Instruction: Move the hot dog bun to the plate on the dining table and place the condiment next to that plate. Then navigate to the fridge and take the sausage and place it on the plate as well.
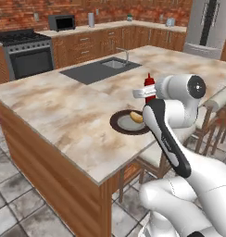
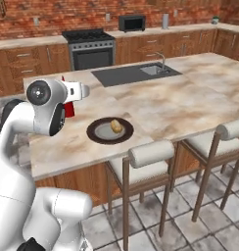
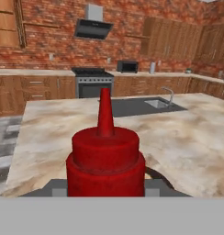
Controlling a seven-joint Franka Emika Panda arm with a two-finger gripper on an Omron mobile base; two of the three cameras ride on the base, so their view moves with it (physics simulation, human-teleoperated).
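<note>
Condiment (image 3: 105, 160) held clamped in gripper (image 3: 106, 188), upright, nozzle up. Plate (image 2: 98, 134) with hot dog bun (image 2: 116, 126) lay just beside bottle; set-down spot judged adjacent on dining table (image 2: 190, 103).

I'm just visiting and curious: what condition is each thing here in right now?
hot dog bun: lying on the plate.
plate: on the dining table, holding just the bun.
condiment: upright, gripped.
end effector: shut on the condiment, near the plate.
fridge: doors closed.
stools: tucked in at the table's edge.
</note>
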